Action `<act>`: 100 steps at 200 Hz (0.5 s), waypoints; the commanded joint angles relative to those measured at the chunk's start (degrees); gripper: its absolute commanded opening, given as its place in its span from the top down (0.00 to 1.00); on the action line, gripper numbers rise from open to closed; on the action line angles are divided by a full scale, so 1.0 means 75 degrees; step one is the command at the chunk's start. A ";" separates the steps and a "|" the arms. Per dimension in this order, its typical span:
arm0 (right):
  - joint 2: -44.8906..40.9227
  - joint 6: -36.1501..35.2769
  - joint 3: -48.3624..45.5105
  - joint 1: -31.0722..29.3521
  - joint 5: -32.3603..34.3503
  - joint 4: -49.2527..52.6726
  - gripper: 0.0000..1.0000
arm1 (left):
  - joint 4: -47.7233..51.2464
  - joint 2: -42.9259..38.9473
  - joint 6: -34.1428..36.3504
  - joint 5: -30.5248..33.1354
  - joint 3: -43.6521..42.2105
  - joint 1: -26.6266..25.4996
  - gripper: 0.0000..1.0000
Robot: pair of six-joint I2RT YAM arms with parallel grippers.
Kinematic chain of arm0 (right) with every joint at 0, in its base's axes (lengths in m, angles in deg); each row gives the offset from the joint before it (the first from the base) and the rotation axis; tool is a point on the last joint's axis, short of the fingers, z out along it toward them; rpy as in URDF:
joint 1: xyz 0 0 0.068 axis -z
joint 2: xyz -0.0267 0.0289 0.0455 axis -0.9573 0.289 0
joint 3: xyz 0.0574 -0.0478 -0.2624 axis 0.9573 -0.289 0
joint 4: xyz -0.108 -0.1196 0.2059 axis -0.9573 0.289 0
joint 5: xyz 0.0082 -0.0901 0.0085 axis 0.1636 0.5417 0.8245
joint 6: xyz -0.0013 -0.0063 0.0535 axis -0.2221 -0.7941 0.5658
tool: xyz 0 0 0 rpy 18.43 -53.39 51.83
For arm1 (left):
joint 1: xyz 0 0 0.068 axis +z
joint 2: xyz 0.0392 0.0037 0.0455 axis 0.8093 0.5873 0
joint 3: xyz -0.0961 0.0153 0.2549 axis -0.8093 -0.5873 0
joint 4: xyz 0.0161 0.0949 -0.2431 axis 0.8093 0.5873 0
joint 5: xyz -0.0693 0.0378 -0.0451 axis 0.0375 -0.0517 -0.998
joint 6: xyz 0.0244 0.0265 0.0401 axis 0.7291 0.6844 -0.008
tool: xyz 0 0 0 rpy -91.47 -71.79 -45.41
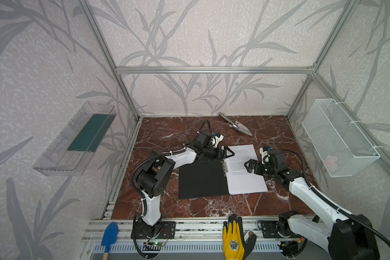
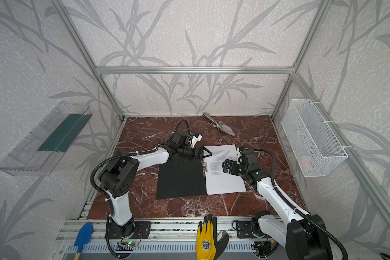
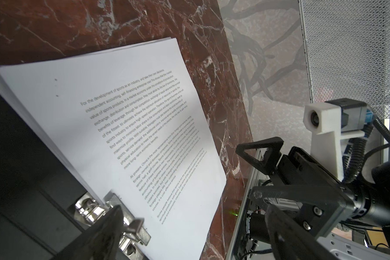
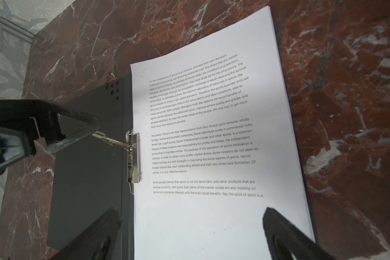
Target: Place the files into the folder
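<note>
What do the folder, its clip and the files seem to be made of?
The folder: likely card or plastic board, matte black, no glare. Its clip: metal, shiny silver with bright reflections. The files: white paper, thin stacked edges, printed black text.

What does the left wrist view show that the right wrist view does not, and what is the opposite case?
Only the left wrist view: the white mesh basket and the right end effector from outside, open, with its wrist camera. Only the right wrist view: the left end effector from outside, one finger at the clip lever. Both: the files, the black folder, its metal clip and the marble table.
</note>
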 commanded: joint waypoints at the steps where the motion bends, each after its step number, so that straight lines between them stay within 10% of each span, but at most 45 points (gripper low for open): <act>1: -0.0157 -0.0087 -0.0086 0.0035 -0.0071 -0.0068 0.01 | -0.0302 -0.0324 -0.0051 -0.0183 -0.0225 -0.0088 0.01; 100: -0.0146 0.0139 -0.0135 0.0035 0.0196 -0.0120 0.01 | -0.0372 -0.1774 -0.0269 0.0142 -0.0828 -0.0443 0.01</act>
